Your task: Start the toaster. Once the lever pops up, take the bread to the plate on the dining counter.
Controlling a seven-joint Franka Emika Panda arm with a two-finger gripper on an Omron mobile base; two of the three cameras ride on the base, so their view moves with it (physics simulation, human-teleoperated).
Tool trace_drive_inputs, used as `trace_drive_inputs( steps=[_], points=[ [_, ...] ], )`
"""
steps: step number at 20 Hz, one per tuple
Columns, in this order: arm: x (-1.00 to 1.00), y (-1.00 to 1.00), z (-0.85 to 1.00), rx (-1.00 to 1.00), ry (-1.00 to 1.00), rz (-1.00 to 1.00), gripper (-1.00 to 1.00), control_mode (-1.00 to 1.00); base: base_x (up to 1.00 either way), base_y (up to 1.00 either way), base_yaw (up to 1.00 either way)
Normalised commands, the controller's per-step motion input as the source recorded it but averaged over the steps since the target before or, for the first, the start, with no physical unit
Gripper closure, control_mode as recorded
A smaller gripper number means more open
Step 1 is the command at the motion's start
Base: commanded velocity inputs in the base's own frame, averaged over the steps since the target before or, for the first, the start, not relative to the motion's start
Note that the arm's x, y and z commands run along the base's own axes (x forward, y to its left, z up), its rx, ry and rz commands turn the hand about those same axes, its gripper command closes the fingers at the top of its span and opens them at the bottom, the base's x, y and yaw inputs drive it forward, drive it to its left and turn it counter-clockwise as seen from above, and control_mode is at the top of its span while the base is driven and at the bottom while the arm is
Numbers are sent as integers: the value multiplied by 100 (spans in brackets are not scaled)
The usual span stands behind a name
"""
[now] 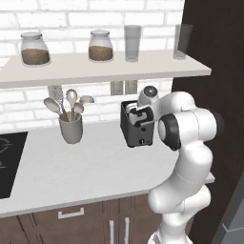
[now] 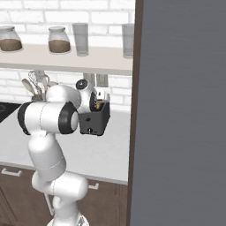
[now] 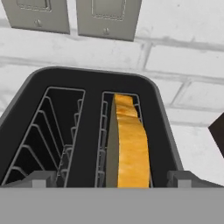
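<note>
While above toaster (image 3: 92, 87), gripper (image 3: 111, 181) wide open, empty.

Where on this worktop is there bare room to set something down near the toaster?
Free: the broad grey stretch between the utensil crock and the toaster, and the whole front strip toward the counter edge. Crowded: right around the toaster, where the arm hangs over it, and the cooktop corner.

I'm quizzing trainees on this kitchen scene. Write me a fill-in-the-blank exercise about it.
1. The bread stands in the toaster's ____ slot, as the hand view shows it.
2. The other slot is ____.
3. The gripper hovers over the toaster with its jaws ____.
4. The wooden spoons stand in a grey ____.

Missing words: right; empty; open; cup
</note>
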Motion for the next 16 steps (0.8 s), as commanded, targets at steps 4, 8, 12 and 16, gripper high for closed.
trace_drive_inputs(
  steps=[4,8,12,16],
  points=[
    [9,0,-7,0,0,0,-100,-100,0,0,0],
    [0,-9,-9,0,0,0,-100,-100,0,0,0],
    [0,-16,-9,0,0,0,100,-100,0,0,0],
    [0,-20,-5,0,0,0,100,-100,0,0,0]
  ],
)
